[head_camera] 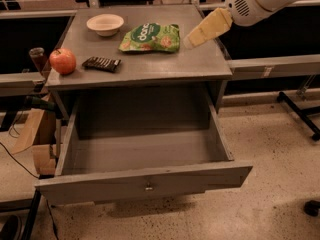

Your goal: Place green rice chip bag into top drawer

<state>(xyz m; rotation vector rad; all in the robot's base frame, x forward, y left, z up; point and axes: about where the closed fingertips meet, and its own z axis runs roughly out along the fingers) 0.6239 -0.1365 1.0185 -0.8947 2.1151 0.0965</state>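
Note:
The green rice chip bag (150, 37) lies flat on the grey cabinet top (200, 66), toward the back centre. The top drawer (145, 181) below is pulled wide open and holds nothing, with its small metal pull (148, 186) at the centre of the front panel. My gripper (193, 39), tan with a white wrist, reaches in from the upper right. It hovers just right of the bag's right edge, well above the cabinet top, and holds nothing.
On the cabinet top are a white bowl (105, 24) at the back left, a red apple (62, 61) at the left edge and a dark striped snack bar (101, 63) beside it. A cardboard box (35, 129) stands left of the drawer. Black table legs (300, 109) are at the right.

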